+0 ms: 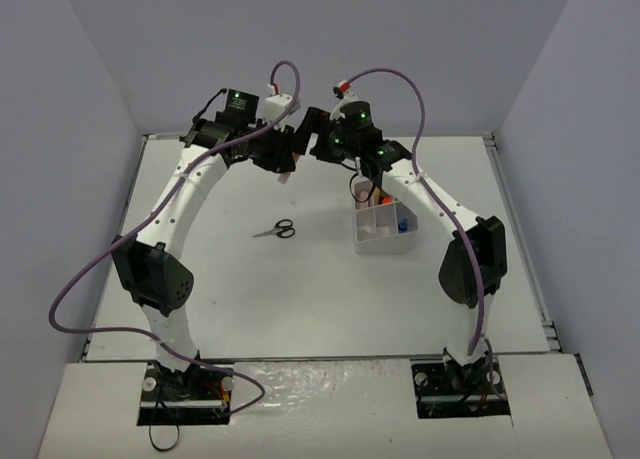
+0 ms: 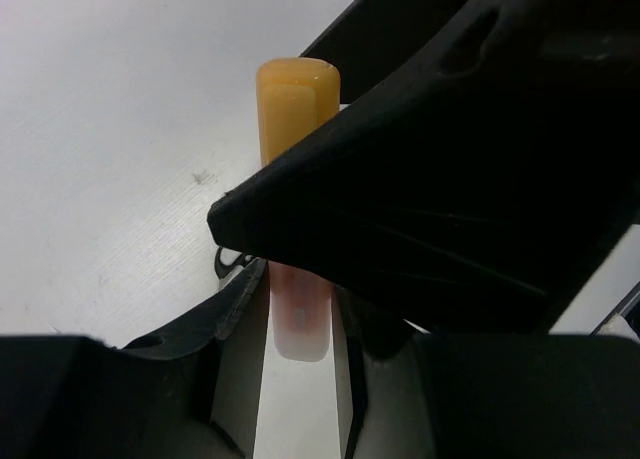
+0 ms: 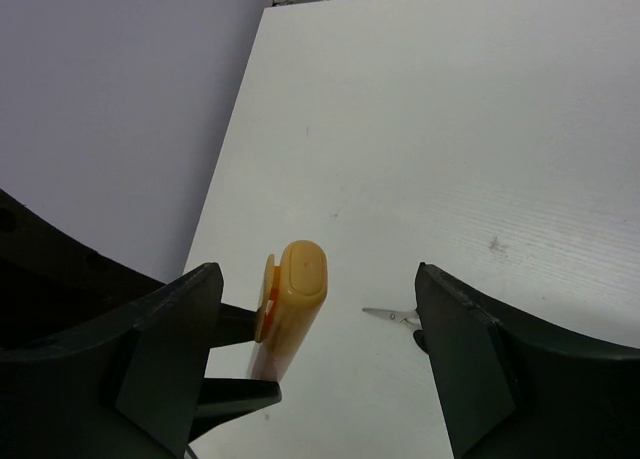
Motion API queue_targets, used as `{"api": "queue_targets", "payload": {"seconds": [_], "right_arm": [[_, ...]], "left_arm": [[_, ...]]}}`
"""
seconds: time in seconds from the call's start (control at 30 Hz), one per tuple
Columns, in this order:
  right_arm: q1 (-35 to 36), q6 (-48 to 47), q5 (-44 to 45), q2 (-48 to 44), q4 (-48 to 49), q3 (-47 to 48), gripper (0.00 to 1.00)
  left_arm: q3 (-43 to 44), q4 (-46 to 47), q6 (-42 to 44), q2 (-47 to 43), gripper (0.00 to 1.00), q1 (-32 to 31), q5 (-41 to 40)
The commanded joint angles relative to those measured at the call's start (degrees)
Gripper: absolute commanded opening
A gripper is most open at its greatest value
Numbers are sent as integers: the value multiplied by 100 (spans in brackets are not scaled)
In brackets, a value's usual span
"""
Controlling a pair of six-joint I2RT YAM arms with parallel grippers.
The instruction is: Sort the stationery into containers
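Note:
An orange-capped highlighter (image 2: 296, 109) is held in the air with my left gripper (image 2: 300, 299) shut on its pale lower barrel. In the right wrist view the highlighter (image 3: 295, 299) points its cap up between the wide-open jaws of my right gripper (image 3: 320, 319). It stands close to the left finger (image 3: 170, 349) and well apart from the right one. Both grippers meet above the table's far middle, the left gripper (image 1: 285, 164) beside the right gripper (image 1: 308, 144). Black-handled scissors (image 1: 276, 230) lie on the table. The white divided tray (image 1: 383, 244) sits under the right arm.
The tray holds a few small items, one of them blue (image 1: 403, 224). The scissors (image 3: 395, 316) show partly behind my right finger. Grey walls close in the table on three sides.

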Motion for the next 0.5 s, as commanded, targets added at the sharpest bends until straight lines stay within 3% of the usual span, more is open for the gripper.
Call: {"api": "queue_targets", "payload": {"seconds": [0.0,0.13,0.33,0.47], "right_arm": [[-2,404,-332,-165,977,-37,65],[22,603,-595,7,1084,-108,50],[50,656,-667,41,1130,-303,48],[42,642,-717,63,1136,-311,15]], "left_arm": [[120,175,-27,-198,0,-58,78],[158,154,-17,-172,0,-61,-76],[136,122,5,-85,0,-72,-199],[125,113,10,-84,0,-88,-221]]}}
